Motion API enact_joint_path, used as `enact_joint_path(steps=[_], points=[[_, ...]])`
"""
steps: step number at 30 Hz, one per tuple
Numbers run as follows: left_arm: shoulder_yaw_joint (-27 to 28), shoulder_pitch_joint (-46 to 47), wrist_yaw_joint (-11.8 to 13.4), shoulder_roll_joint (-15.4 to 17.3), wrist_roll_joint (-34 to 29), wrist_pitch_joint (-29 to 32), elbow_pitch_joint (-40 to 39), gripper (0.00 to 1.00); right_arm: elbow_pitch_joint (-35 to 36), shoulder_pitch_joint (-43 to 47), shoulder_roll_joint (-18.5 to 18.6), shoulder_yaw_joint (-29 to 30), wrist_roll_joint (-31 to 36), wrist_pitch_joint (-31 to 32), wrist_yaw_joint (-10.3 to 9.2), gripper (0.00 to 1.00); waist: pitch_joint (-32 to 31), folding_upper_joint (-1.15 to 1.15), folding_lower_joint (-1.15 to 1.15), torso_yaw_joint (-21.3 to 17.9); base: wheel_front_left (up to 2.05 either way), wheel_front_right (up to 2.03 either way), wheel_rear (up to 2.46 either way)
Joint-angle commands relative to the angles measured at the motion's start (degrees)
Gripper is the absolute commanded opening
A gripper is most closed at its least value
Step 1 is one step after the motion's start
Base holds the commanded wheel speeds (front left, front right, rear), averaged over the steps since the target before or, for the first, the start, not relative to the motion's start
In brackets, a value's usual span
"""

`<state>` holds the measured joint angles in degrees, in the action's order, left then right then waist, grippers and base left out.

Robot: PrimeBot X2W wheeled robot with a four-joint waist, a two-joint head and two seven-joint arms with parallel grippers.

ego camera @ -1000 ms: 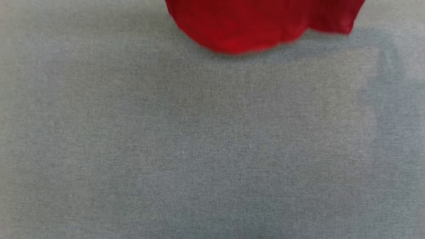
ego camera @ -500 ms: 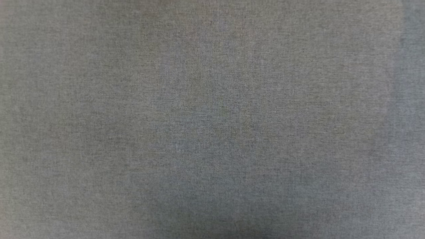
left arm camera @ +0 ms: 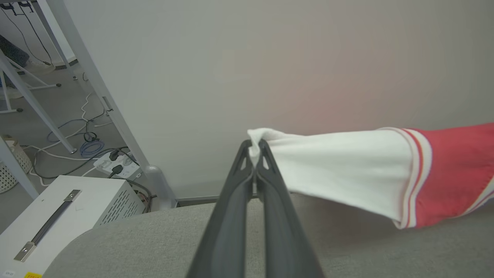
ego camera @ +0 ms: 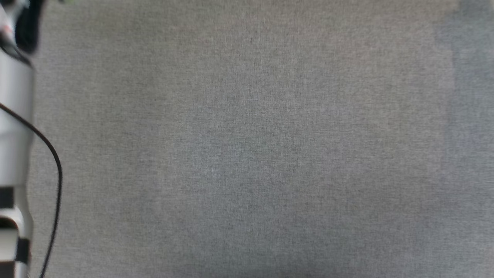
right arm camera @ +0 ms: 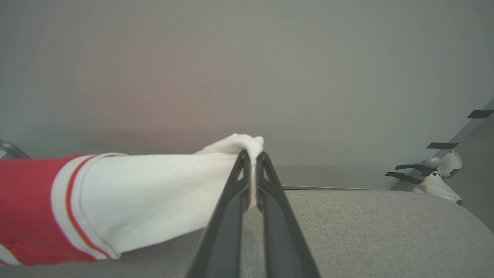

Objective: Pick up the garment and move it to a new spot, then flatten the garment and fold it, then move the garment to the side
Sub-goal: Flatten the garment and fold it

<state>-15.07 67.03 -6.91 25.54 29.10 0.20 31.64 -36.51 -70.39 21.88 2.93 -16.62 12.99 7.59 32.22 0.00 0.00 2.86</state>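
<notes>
My left gripper (left arm camera: pixel 254 152) is shut on the edge of a white sleeve of the garment (left arm camera: pixel 347 170), which stretches to the right into red-white striped trim and red cloth (left arm camera: pixel 451 170), held above the grey surface (left arm camera: pixel 366 251). In the right wrist view my right gripper (right arm camera: pixel 252 156) is shut on the other white sleeve of the garment (right arm camera: pixel 154 193), whose striped trim and red body (right arm camera: pixel 27 208) run off to the left. The sleeves hang taut in the air. In the head view a pale forearm (ego camera: pixel 13 127) with a black cable stands at the left edge over grey cloth (ego camera: pixel 247 154).
Beyond the grey surface's far edge is a plain grey wall (left arm camera: pixel 270 58). At the left in the left wrist view stand a white metal box with a handle (left arm camera: pixel 58 220), table legs and floor cables (left arm camera: pixel 88 143). Taped fittings (right arm camera: pixel 436 170) sit at the right in the right wrist view.
One second ago the garment's red hem showed at the top of the head view; it has since left that view. The pale forearm has come in at the left edge.
</notes>
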Motion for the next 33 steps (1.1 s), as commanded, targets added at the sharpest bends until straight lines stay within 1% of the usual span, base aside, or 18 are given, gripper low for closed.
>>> enact_joint_path(steps=[1,6,10,14,19,27,33], points=[[-0.1,-3.3,-0.2,-0.2,1.1,-0.6,0.5,0.00,-0.4,2.8,0.5,-0.4,-1.0,0.5,-0.10,0.00,-4.0,0.00,0.00,0.0,0.00,0.00,0.00],[-0.5,-12.3,-0.2,-0.5,2.8,-0.6,1.3,0.00,-1.3,11.4,1.5,-1.7,-3.3,3.8,-0.10,0.00,-8.5,0.00,0.00,0.0,0.00,0.00,0.00],[-1.1,-19.4,-0.3,-0.3,4.4,0.4,1.1,0.00,-1.9,17.9,2.5,-1.1,-4.7,5.4,-0.10,0.00,-11.8,0.00,0.00,0.0,0.00,0.00,0.00],[-1.6,-26.1,-0.3,0.2,6.2,3.3,1.3,0.00,-2.5,24.2,2.7,-0.8,-6.2,7.0,-0.10,0.00,-15.1,0.00,0.00,0.0,0.00,0.00,0.00],[-1.7,-33.0,0.2,0.7,8.2,6.5,0.3,0.00,-2.2,29.9,3.0,0.3,-8.1,8.7,-0.10,0.00,-18.3,0.00,0.00,-0.2,0.00,0.00,0.00],[-2.0,-43.7,1.3,1.3,11.8,11.7,-3.4,0.00,0.2,40.0,3.8,2.0,-11.8,13.2,-0.10,0.00,-23.7,0.00,0.00,-0.5,0.00,0.00,0.00],[-2.1,-52.1,3.1,2.2,14.1,15.5,-9.6,0.00,4.9,48.8,3.5,4.0,-14.1,18.6,-0.10,0.00,-27.1,0.00,0.00,-0.6,0.00,0.00,0.00]])
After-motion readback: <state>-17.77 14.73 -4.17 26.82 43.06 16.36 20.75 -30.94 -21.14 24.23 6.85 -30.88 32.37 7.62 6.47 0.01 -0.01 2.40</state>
